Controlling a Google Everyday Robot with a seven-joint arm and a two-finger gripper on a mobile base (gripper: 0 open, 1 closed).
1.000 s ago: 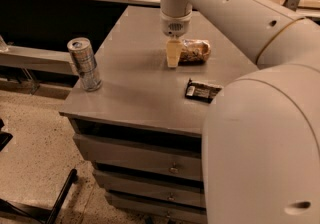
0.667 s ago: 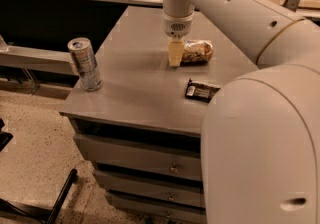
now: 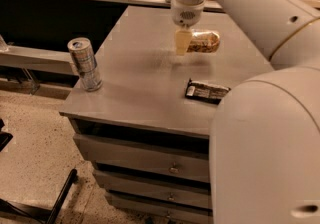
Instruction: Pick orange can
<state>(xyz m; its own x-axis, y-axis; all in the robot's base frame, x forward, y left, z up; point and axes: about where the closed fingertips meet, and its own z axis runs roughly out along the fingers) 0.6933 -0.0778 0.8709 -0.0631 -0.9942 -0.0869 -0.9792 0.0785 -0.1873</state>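
The orange can (image 3: 206, 41) has an orange-gold and brown mottled print and lies on its side at the far middle of the grey cabinet top (image 3: 140, 83). My gripper (image 3: 183, 43) reaches down from the arm above and is shut on the can's left end. One pale finger (image 3: 182, 41) shows in front of the can; the other is hidden behind it. The can looks held just above the surface, with a faint shadow under it.
A taller slim silver can (image 3: 85, 64) stands upright near the cabinet top's left front corner. A flat dark snack wrapper (image 3: 206, 90) lies near the right front. Drawers (image 3: 150, 155) sit below the top. My arm's large white body fills the right side. A dark counter runs behind.
The gripper and the orange can have moved together slightly up and to the right. The silver can and the wrapper have not moved.
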